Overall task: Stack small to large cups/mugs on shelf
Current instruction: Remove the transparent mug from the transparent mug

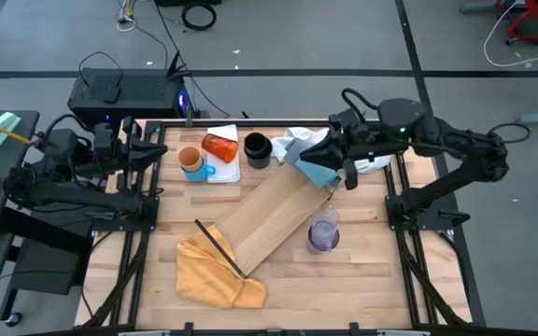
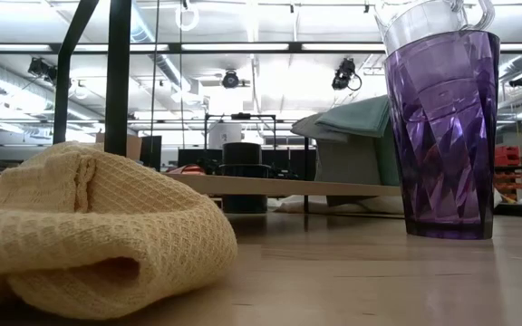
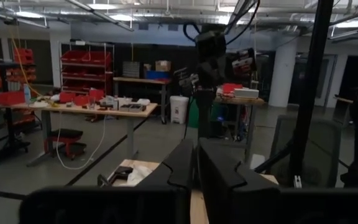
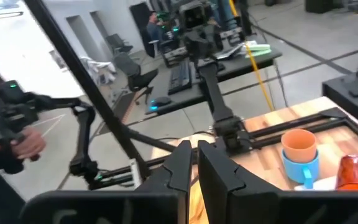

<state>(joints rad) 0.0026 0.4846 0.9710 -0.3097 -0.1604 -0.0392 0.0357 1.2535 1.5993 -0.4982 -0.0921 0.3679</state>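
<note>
A translucent purple cup stands upright on the table beside the pale wooden board, with a clear cup nested in it. An orange cup sits inside the blue mug. The red-orange tumbler lies on its side on a white pad. The black mug stands upright next to it. My left gripper is shut and empty at the far left, raised above the table. My right gripper is shut and empty above a teal cloth, just right of the black mug.
A yellow waffle cloth lies under the board's near end, with a black stick across it. A white cloth lies at the far edge. Black frame rails run along both table sides. A person's hand shows beyond the table.
</note>
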